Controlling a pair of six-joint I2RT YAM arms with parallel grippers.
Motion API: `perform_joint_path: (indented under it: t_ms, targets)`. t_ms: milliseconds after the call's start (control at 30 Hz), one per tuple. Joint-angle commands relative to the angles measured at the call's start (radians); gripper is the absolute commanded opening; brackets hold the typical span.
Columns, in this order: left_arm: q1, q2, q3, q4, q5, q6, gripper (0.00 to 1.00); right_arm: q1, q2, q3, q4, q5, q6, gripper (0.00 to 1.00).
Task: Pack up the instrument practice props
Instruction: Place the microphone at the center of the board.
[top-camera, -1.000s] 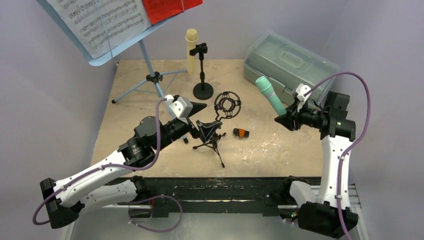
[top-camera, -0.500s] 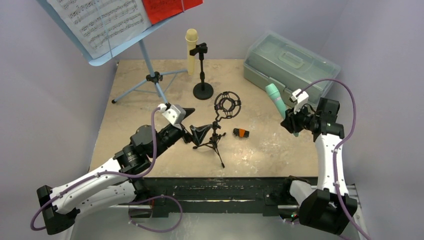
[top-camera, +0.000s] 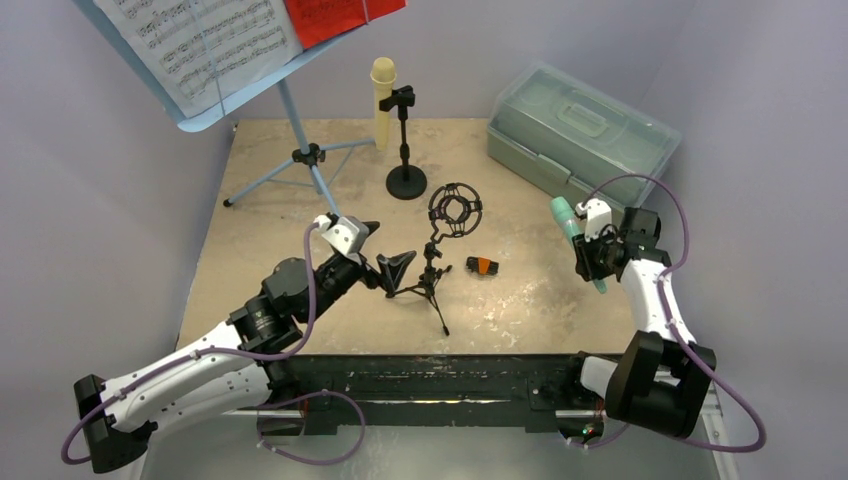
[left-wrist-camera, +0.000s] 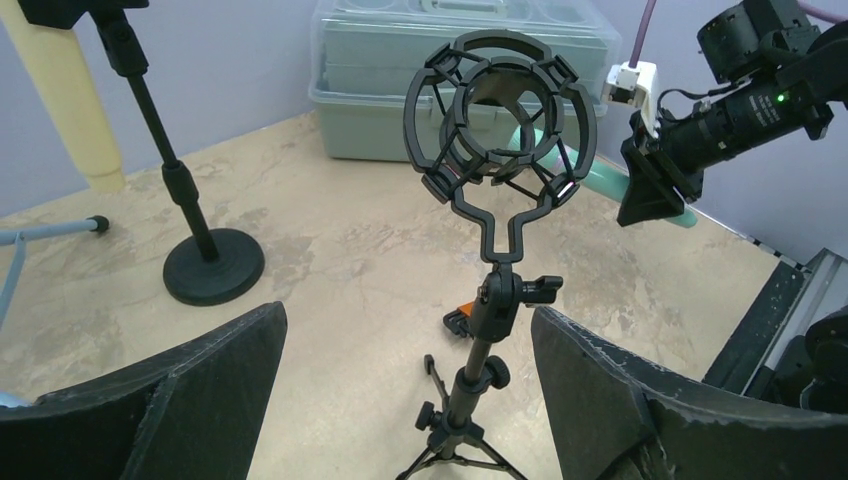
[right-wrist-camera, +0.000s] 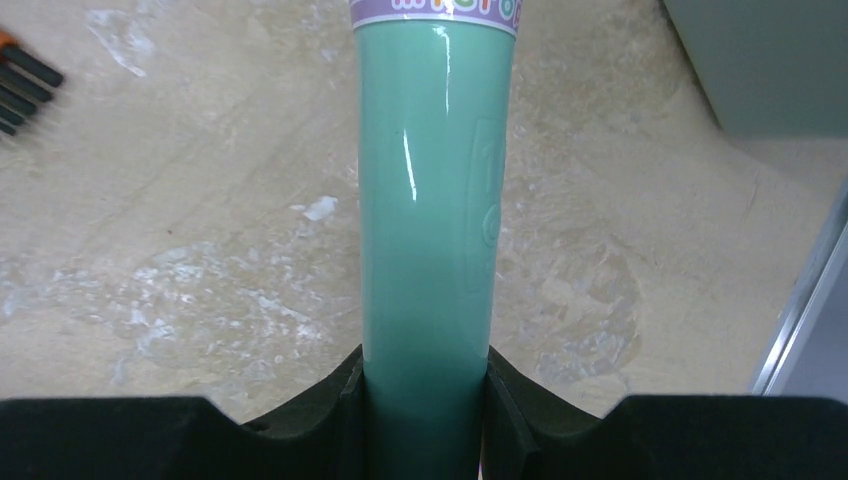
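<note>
- Eleven o'clock: the pale-blue music rack (top-camera: 294, 110) stands on tripod legs and carries white pages (top-camera: 200, 40) and a red page (top-camera: 335, 15). It's tall and thin-legged, probably light but tippy. The centre post looks like the place to grip.
- Centre of the tabletop (top-camera: 540, 300): the black shock-mount holder (left-wrist-camera: 500, 130) on its little tripod. The plastic cage is spindly and looks fragile, so take the stem under the ring, not the webbing.
- The left tool (left-wrist-camera: 408, 318) sits at nine o'clock of that holder. The arm is stretched forward, with the jaws spread wide to the left of the stem and touching nothing: released.
- Twelve o'clock: the cream microphone (top-camera: 382, 95) stands upright in the clip of the black stand (top-camera: 405, 180). It's smooth, likely light, and should lift straight out.
- Three o'clock: the teal microphone (right-wrist-camera: 435, 220) is glossy, stiff and slippery-looking. The right tool (right-wrist-camera: 425, 385) has it clamped by the lower body, head toward twelve. The arm is folded back at the right edge, and the mic appears lifted.
</note>
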Motion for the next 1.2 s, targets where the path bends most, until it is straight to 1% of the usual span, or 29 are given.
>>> perform_joint_path:
  t_ms: [0, 67, 367, 433, 500, 700, 767, 833, 967, 1167]
  targets:
    - [0.004, -0.02, -0.013, 0.037, -0.036, 0.013, 0.93, -0.023, 0.025, -0.029, 0.094, 0.127, 0.004, 0.11]
    - [0.004, -0.022, -0.016, 0.038, -0.039, 0.013, 0.93, -0.038, 0.046, -0.034, 0.106, 0.146, 0.001, 0.14]
    - [0.003, -0.02, -0.021, 0.04, -0.043, 0.013, 0.93, -0.114, 0.172, -0.056, 0.169, 0.192, -0.01, 0.22]
    - [0.004, -0.019, -0.021, 0.039, -0.044, 0.013, 0.93, -0.131, 0.2, -0.052, 0.171, 0.191, -0.012, 0.25]
    - [0.004, -0.018, -0.02, 0.04, -0.044, 0.013, 0.93, -0.143, 0.217, -0.053, 0.177, 0.194, -0.013, 0.31]
    - [0.004, -0.016, -0.021, 0.039, -0.044, 0.012, 0.94, -0.172, 0.251, -0.056, 0.196, 0.206, -0.018, 0.66]
    - [0.004, -0.016, -0.021, 0.039, -0.045, 0.011, 0.94, -0.179, 0.26, -0.054, 0.195, 0.206, -0.019, 0.73]
    - [0.004, -0.016, -0.021, 0.04, -0.045, 0.011, 0.94, -0.183, 0.265, -0.052, 0.195, 0.208, -0.02, 0.77]
    - [0.004, -0.018, -0.021, 0.039, -0.045, 0.009, 0.94, -0.187, 0.258, -0.039, 0.183, 0.202, -0.018, 0.8]
    - [0.004, -0.014, -0.024, 0.04, -0.042, 0.004, 0.95, -0.187, 0.188, 0.004, 0.114, 0.149, -0.028, 0.86]
